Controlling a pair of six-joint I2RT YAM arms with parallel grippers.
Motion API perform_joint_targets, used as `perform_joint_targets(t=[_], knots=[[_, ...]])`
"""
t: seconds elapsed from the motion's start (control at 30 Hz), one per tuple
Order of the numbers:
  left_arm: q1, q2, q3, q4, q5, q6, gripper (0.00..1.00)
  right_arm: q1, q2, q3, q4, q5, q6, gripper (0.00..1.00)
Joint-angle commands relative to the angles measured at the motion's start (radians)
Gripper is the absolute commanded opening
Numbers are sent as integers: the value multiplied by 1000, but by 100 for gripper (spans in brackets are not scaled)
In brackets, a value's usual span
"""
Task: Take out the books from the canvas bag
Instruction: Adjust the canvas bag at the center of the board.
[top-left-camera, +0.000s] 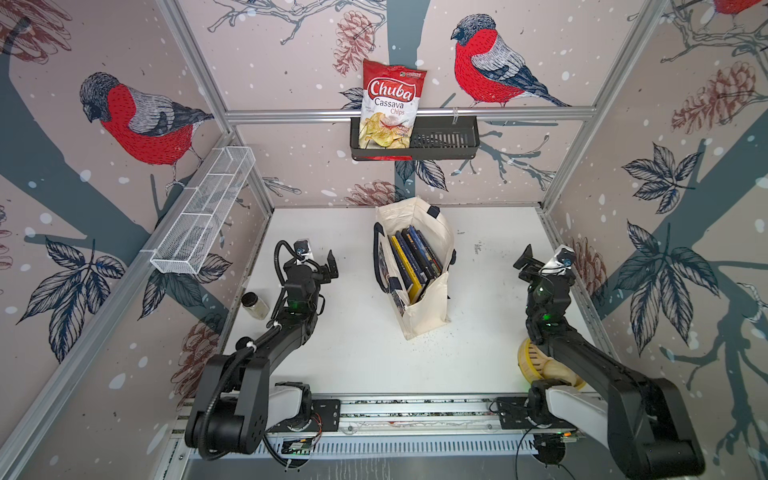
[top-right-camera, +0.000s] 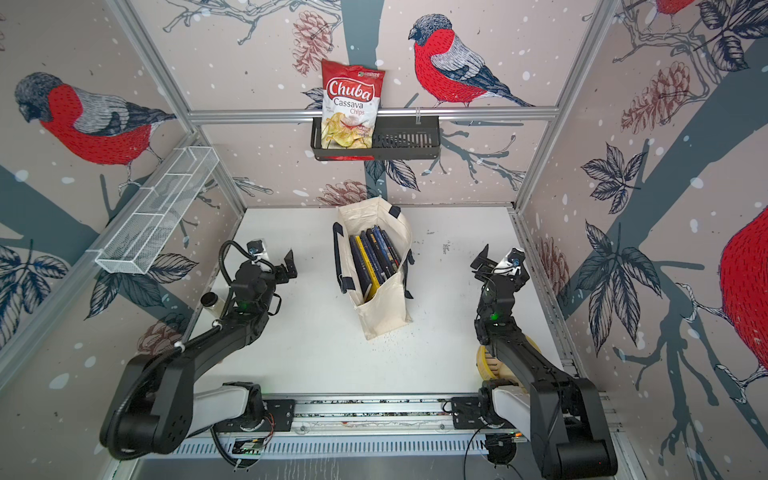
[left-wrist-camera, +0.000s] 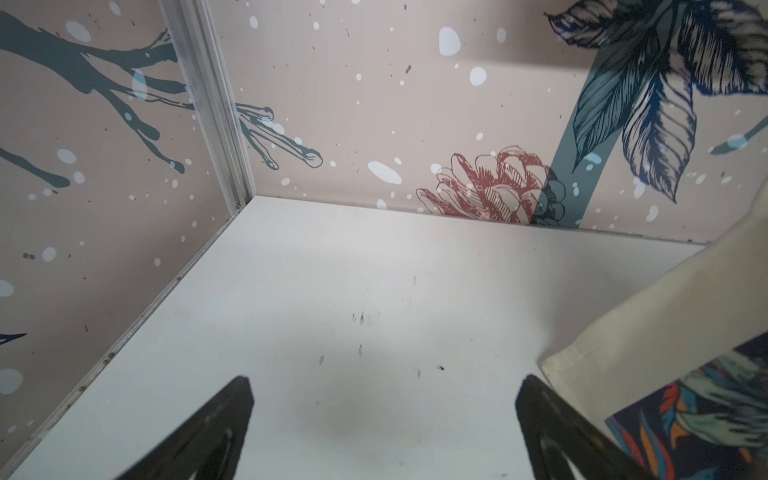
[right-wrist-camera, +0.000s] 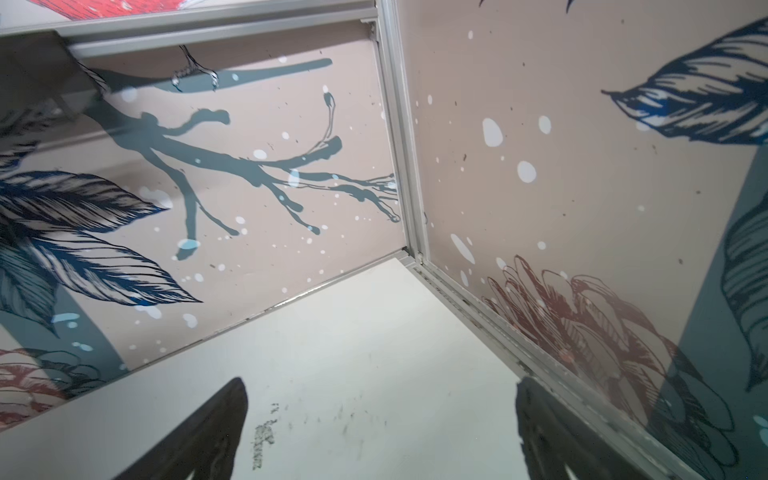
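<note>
Jaws of both arms gape wide, empty; books (top-left-camera: 417, 261) stand half hidden inside canvas bag (top-left-camera: 429, 309).

— Where is the bag from where you stand?

— Take the middle of the white tabletop (top-left-camera: 353, 353) as your dial. Your cream canvas bag with navy straps (top-left-camera: 428, 307) stands just toward 12 o'clock, mouth up. The thin paperback books (top-left-camera: 415, 257) stand on edge inside it, side by side.

— And around it?

— Your left gripper (top-left-camera: 330, 265) is at the bag's 9 o'clock and your right gripper (top-left-camera: 524, 259) at its 3, both apart from it. The small clear jar with a dark lid (top-left-camera: 254, 305) sits at 8, beyond the left arm. The yellowish ribbed round object (top-left-camera: 536, 365) is at 5, partly under the right arm.

— On the walls?

— At 12, the red-and-white chips bag (top-left-camera: 390, 108) stands in the 9 o'clock end of the black slotted basket (top-left-camera: 444, 139). At 10 hangs the white wire-mesh basket (top-left-camera: 203, 212).
</note>
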Motion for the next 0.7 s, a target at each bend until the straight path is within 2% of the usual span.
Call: perform_joint_targets(t=[0.0,0.1,0.13,0.2,0.3,0.4,0.5,0.67], knots=[[-2,-67,67,-190,-77,-194,99,-30,-83,31,-160,-126,210,100],[5,-120,176,-370,-4,-290,98,-52,-195,-6,-215,-137,535,100],[5,-127,208,-416,33,-297,98,-56,-219,-26,-199,-168,586,100],[6,-139,263,-476,116,-326,98,-50,-224,-58,-75,-290,517,100],[5,-140,334,-585,159,-327,98,-6,-187,-1,-147,-284,470,100],[5,-130,373,-613,228,-293,98,49,-126,52,-186,-287,434,100],[-7,-96,436,-657,281,-270,98,153,-94,88,-222,-198,366,100],[-61,26,627,-845,285,-215,98,316,-63,164,-354,-54,301,100]])
